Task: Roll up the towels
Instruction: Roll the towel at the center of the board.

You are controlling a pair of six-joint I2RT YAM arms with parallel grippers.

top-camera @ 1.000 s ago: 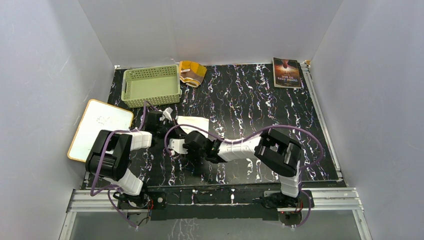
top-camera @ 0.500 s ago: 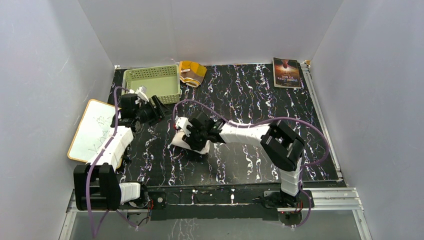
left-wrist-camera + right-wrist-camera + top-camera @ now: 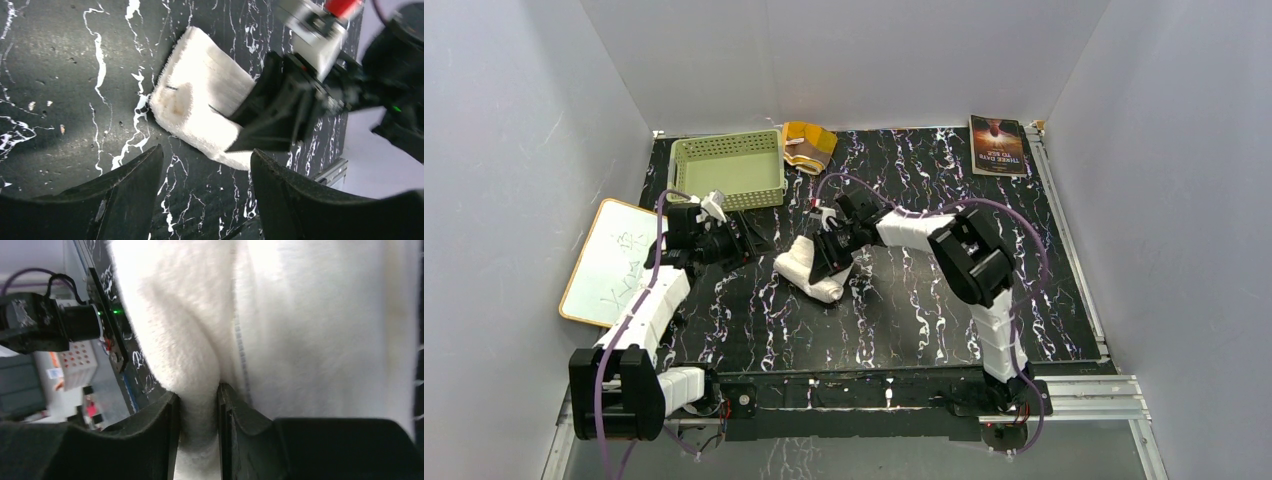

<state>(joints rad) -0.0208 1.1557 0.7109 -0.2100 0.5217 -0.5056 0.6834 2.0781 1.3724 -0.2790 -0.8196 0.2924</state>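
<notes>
A: Right gripper [image 3: 197, 396], state?
B: Clamped on a fold of the white towel [image 3: 807, 268]. The pile bulges up between its black fingers [image 3: 145, 445] (wrist view, very close).
A: Towel position?
B: Centre of the top view, on the black marbled table [image 3: 924, 300]. It is a thick, partly rolled bundle, lying slanted.
A: Left gripper [image 3: 202, 165]?
B: Jaws apart, nothing between them. It sits left of the white towel, near it and not touching.
A: Second towel?
B: The brown-and-orange towel [image 3: 808, 145] is at upper centre, bunched near the back wall, just right of the green basket [image 3: 727, 172].
</notes>
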